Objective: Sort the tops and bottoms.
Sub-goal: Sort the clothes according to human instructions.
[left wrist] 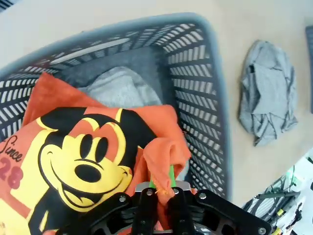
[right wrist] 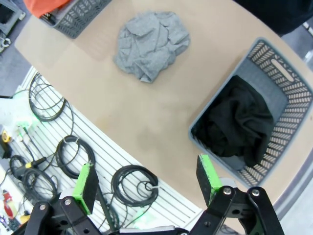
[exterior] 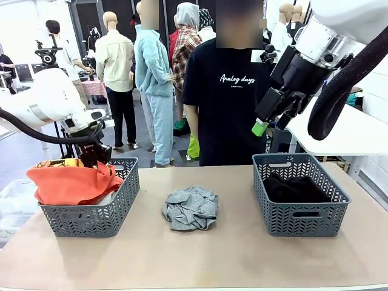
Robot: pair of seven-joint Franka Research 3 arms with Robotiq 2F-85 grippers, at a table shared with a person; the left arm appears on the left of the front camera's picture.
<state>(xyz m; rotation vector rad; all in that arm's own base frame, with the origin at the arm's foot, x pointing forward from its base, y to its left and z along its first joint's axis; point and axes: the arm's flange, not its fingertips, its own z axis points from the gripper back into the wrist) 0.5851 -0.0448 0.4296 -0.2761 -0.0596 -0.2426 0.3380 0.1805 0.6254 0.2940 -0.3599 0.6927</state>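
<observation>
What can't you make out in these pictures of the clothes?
- Left wrist view: light grey top mostly buried under the orange T-shirt.
- Front view: left gripper fingertips hidden behind that shirt.
- Right wrist view: black garment too dark to tell its type; left basket cut by the top edge.

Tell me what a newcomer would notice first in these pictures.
The bright orange T-shirt with its yellow cartoon print, heaped in the left basket and pinched by the left fingers. Next, the crumpled grey garment lying alone mid-table between the baskets, and the black cloth in the right basket.
</observation>
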